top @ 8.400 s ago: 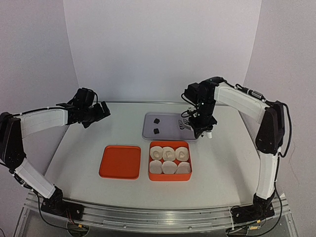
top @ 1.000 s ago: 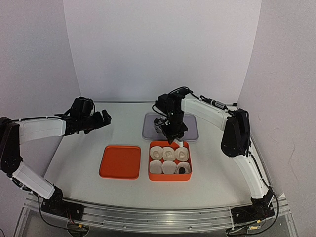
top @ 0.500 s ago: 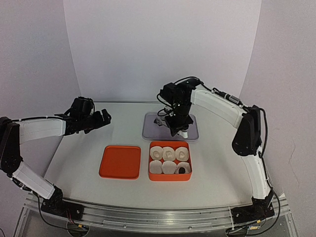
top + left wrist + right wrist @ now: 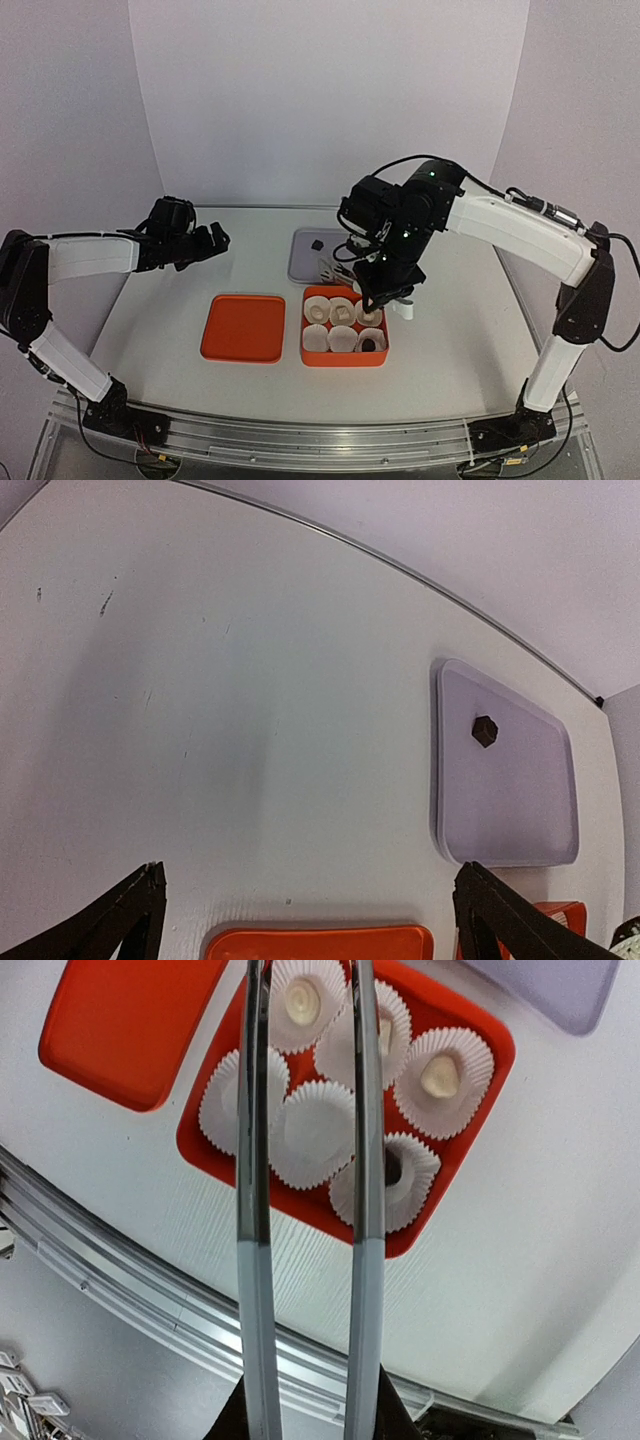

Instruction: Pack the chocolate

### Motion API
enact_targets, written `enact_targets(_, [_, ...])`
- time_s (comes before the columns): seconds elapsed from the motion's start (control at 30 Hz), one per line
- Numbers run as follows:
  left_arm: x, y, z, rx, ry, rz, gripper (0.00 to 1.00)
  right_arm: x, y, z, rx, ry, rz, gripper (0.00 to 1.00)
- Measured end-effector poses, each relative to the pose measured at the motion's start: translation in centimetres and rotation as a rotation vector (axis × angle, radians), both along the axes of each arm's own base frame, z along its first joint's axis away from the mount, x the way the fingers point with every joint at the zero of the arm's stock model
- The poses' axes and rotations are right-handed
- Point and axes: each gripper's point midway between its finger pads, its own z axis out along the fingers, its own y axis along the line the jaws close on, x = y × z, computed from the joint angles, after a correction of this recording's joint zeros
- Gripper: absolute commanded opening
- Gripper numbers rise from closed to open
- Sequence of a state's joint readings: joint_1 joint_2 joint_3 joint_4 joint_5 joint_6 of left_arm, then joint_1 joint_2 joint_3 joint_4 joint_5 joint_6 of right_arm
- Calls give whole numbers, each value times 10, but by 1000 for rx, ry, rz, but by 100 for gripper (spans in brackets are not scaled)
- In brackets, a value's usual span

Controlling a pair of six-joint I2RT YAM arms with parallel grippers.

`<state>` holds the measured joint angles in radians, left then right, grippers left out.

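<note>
Well beyond left fingers (image 4: 135,915), chocolate (image 4: 484,730) (on tray (image 4: 510,810))

1. The light is bright and even. It seems to come from above.
2. The table (image 4: 450,330) looks white, with only soft gray shadows under the arms (image 4: 510,225).
3. The left wrist view has a wide, faint patch of shade on the table.
4. That view bends the table's far edge into a curve.
5. In the right wrist view, the long metal fingers (image 4: 253,1160) shine and look blurry close up.
</note>
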<state>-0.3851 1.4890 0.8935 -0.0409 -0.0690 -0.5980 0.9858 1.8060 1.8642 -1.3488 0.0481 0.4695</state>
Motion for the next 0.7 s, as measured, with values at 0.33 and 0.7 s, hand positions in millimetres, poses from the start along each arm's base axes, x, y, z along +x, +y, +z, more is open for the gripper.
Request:
enact_targets(0.33, [7, -4, 2, -7, -6, -5, 100, -67, -27, -33, -67, 205, -76, 0])
enact_targets(0.7, [8, -6, -3, -7, 7, -11, 100, -81, -21, -41, -74, 256, -56, 0])
